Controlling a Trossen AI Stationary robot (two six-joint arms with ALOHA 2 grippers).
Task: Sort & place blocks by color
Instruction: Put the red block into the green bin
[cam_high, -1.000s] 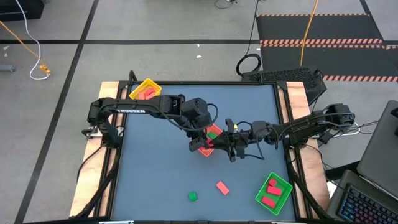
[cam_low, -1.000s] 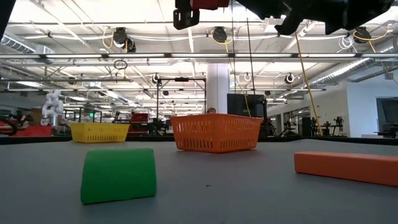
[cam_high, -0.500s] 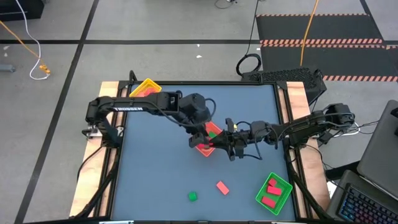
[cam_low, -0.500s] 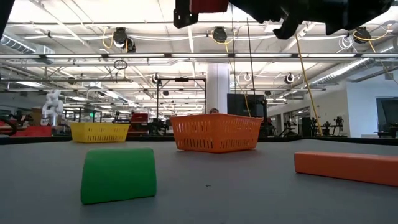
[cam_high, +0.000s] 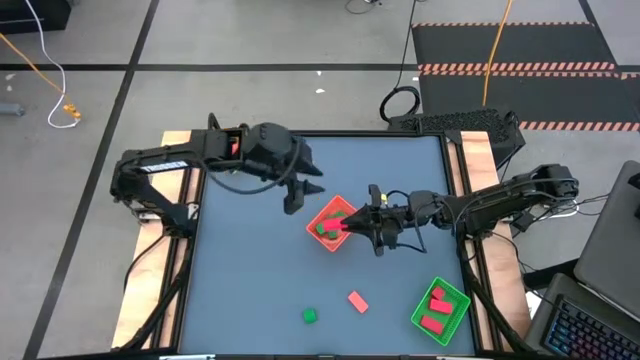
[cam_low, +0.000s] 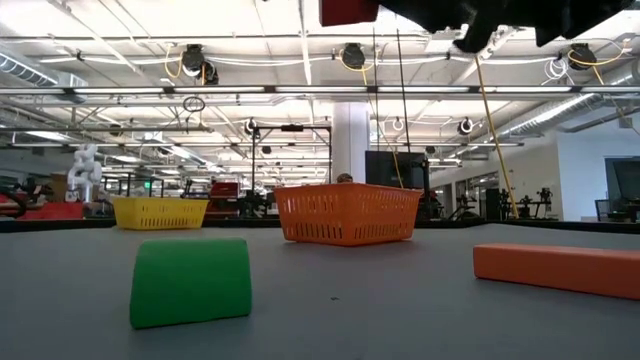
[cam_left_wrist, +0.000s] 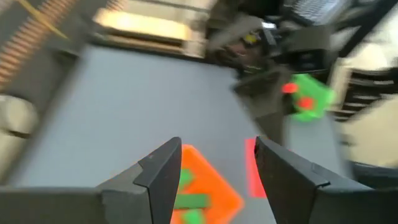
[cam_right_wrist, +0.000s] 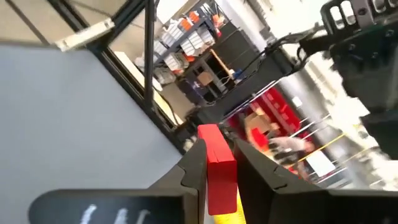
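Lying nearest the table's front edge are a green block (cam_high: 310, 316) and a red brick (cam_high: 357, 301), a little apart; the same green block (cam_low: 190, 280) is seen large in the low view. A green tray (cam_high: 440, 308) with red blocks inside is set at the front right corner. Farther back, mid-table, a red-orange tray (cam_high: 330, 224) holding green blocks is seen. At its right edge the right gripper (cam_high: 350, 226) is held above the table, clenched on a red block (cam_right_wrist: 219, 163). Beyond, the left gripper (cam_high: 300, 195) is raised, its fingers (cam_left_wrist: 160, 174) parted and nothing grasped. A yellow tray (cam_low: 160, 212) is placed farthest back.
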